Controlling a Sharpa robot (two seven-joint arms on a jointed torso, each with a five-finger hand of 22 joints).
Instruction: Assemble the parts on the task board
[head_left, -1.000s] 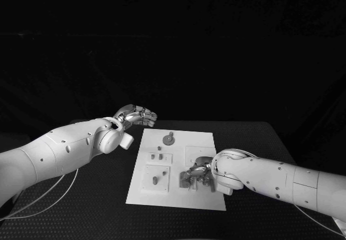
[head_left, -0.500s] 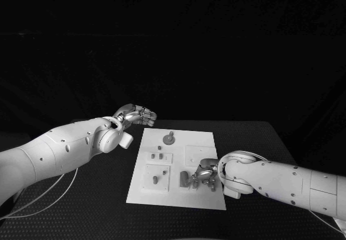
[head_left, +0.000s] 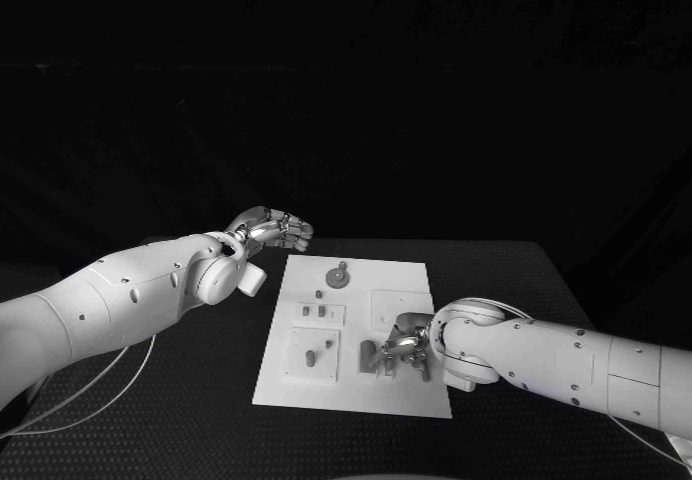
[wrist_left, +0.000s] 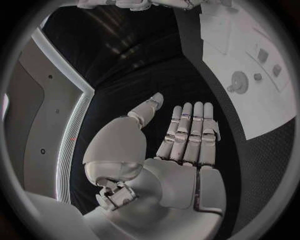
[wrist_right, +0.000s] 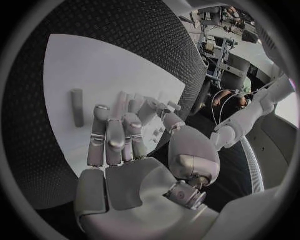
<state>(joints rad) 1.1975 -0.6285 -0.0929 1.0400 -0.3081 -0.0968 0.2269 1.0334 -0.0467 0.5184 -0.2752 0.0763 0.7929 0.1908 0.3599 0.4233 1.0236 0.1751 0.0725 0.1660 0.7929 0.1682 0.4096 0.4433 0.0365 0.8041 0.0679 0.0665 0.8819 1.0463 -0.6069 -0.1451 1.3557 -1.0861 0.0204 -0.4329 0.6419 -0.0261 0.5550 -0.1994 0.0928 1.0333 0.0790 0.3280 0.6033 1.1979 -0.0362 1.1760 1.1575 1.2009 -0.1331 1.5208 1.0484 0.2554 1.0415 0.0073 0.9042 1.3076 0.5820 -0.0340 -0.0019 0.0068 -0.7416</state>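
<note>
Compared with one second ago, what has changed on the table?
The right hand drew back toward the task board's right edge, then eased forward a little; it holds nothing. The left hand stayed raised beside the far corner, and the parts stayed put.

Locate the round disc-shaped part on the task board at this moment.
In the head view, the round disc-shaped part sits near the far edge of the task board, closer to the left hand than to the right hand.
</note>
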